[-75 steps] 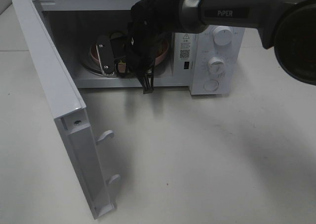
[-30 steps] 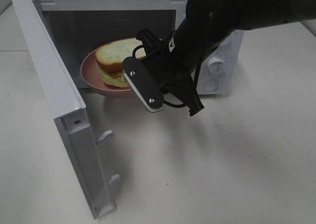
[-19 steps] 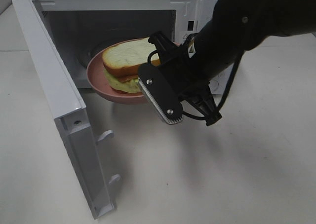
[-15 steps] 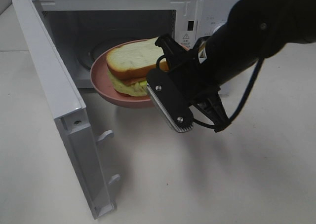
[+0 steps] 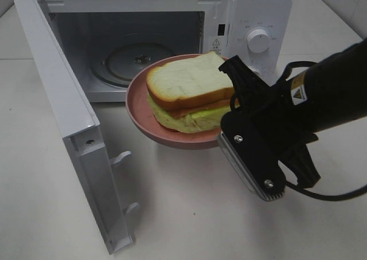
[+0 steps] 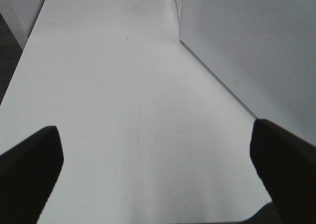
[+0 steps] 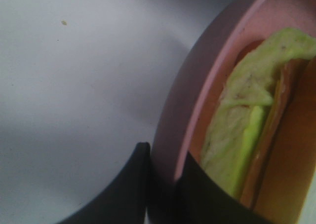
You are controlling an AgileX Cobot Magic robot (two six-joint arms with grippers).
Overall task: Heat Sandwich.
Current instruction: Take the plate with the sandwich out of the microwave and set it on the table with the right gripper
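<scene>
A white tabletop (image 5: 172,214) fills most of the exterior high view, smooth and matte, with soft grey shadows lying across its centre and lower right. In the upper part of the frame stands a white microwave (image 5: 252,8), its door (image 5: 63,117) swung wide open toward the lower left, showing a grey cavity with a round glass turntable (image 5: 123,56) on its floor. Two round dials (image 5: 258,40) sit on the panel at the upper right. In the left wrist view the same table (image 6: 123,110) stretches away, evenly lit, with a perforated white panel (image 6: 252,46) at the right of the frame and a dark floor (image 6: 7,61) past the table's left edge.
</scene>
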